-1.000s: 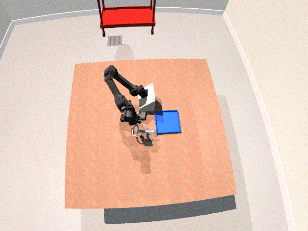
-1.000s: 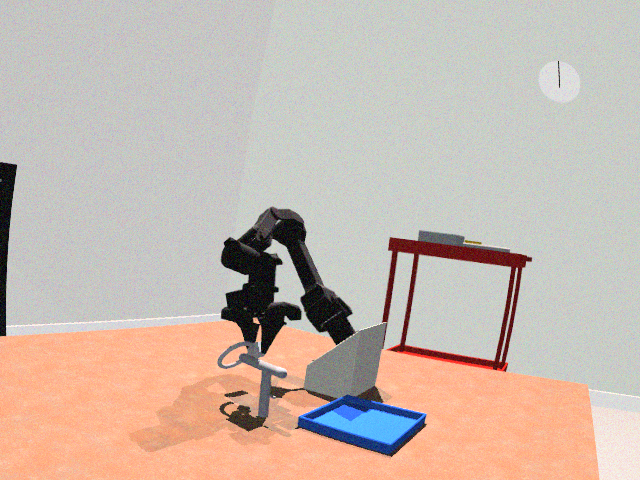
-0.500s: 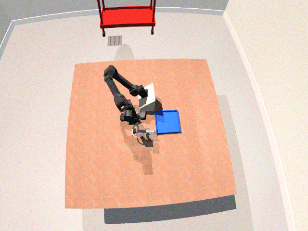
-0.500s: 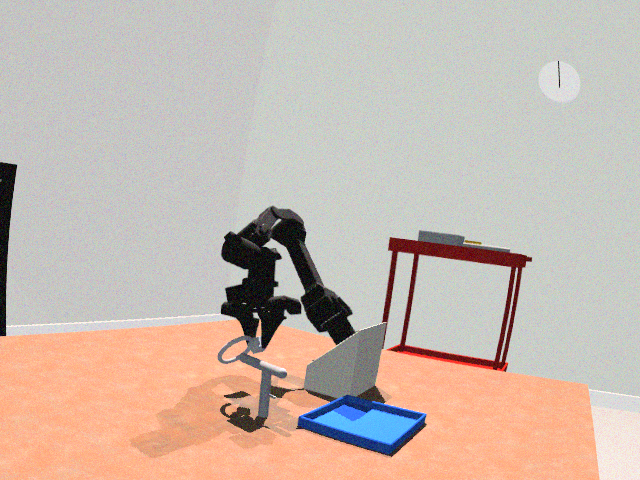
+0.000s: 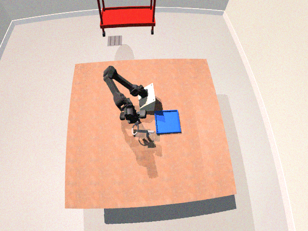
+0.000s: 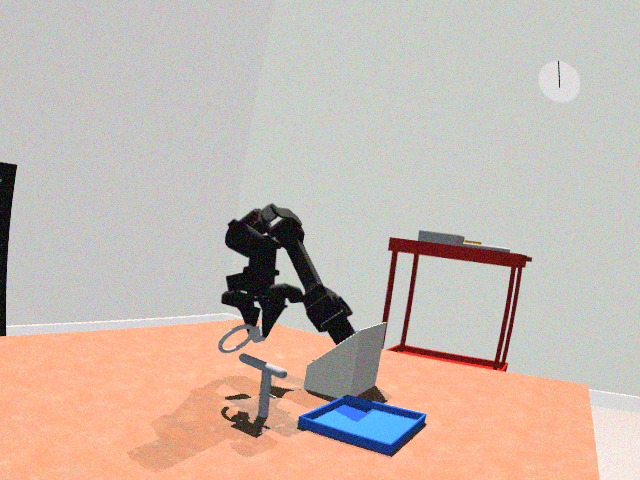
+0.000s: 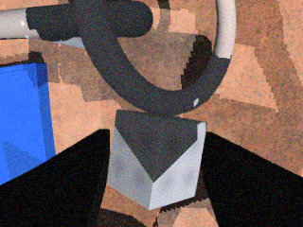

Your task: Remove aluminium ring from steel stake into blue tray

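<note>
gleaming ring [image 5: 132, 131] [image 6: 221, 345] [image 7: 226, 29], tilted, partly shadowed

A plain workroom: red wheeled cart [image 5: 127, 25] [image 6: 460, 252], wall clock [image 6: 559, 81], bench-mounted arm [image 5: 111, 85] [image 6: 308, 260].

A red cart [image 5: 127, 25] [image 6: 460, 252] stands on the floor [image 5: 37, 99] beyond the counter [image 5: 99, 173] [image 6: 542, 413], a grey box [image 6: 440, 237] and a small yellow item on its top; a round wall clock [image 6: 559, 81] hangs to its right, and a slatted floor vent [image 5: 114, 40] lies near its wheels
</note>
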Tool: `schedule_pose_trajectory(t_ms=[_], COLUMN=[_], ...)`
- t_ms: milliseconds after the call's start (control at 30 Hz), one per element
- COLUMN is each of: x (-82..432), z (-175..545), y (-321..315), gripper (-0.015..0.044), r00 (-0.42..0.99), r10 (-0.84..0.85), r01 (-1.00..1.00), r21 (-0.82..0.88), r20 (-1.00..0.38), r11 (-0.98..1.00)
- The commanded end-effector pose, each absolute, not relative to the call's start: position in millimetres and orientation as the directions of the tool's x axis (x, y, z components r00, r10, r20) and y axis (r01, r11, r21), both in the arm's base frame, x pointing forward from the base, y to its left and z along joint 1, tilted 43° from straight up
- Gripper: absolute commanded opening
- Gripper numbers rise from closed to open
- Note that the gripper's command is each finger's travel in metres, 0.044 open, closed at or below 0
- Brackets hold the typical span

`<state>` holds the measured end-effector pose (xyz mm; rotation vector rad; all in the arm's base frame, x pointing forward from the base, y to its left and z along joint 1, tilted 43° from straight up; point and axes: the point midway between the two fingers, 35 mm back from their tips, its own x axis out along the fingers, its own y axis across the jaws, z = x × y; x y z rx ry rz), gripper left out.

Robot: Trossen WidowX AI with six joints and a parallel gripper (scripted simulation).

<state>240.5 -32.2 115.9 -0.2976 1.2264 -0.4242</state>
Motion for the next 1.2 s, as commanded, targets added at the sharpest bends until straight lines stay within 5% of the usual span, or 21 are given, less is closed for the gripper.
schedule_pose_trajectory(t_ms=[0, 1167], x=[243, 270], z=[124, 149], y=[-26, -12], gripper=[0.0, 0.0], r00=[0.287, 0.289], r10=[-0.466, -0.467], r01=[0.156, 0.157], r21=[-0.439, -0.44], r20=[-0.837, -0.836], r11=[0.885, 0.884])
